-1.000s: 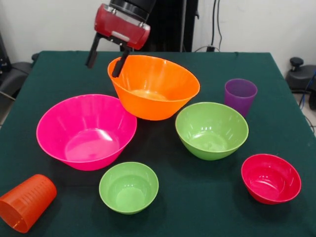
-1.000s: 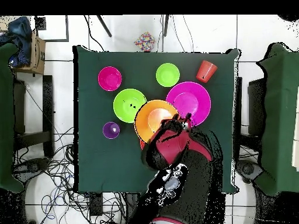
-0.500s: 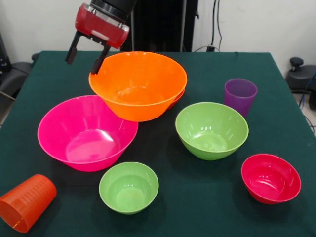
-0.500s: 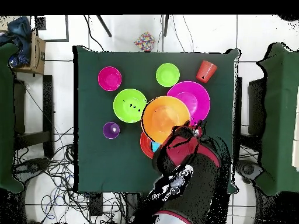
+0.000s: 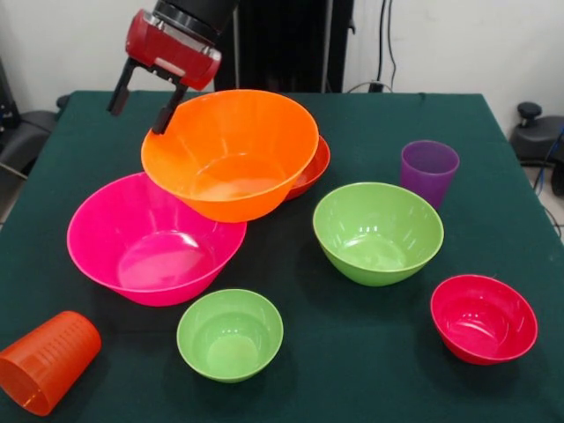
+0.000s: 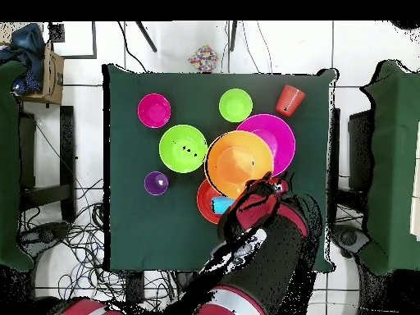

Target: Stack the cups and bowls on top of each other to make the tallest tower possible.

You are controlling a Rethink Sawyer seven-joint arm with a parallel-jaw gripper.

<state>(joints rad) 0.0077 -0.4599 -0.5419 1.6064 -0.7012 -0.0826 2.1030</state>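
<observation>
My gripper (image 5: 141, 104) hangs open over the back-left rim of the large orange bowl (image 5: 229, 163). One finger (image 5: 166, 110) is against that rim; the other is outside it. The orange bowl tilts, leaning on the large pink bowl (image 5: 150, 251). Behind it shows the shallow red-orange bowl (image 5: 313, 167). In the overhead view a blue cup (image 6: 221, 205) lies in the red-orange bowl (image 6: 203, 197). The purple cup (image 5: 429, 169) stands upright at the right. The orange cup (image 5: 46, 361) lies on its side at the near left corner.
A medium lime green bowl (image 5: 377, 231), a small lime green bowl (image 5: 230, 333) and a small crimson bowl (image 5: 483, 317) sit apart on the green table (image 5: 441, 101). Cables and chairs surround the table in the overhead view.
My gripper moved left in the front view and the orange bowl went with it, off the red-orange bowl and onto the pink bowl's rim. The red-orange bowl and blue cup came into sight.
</observation>
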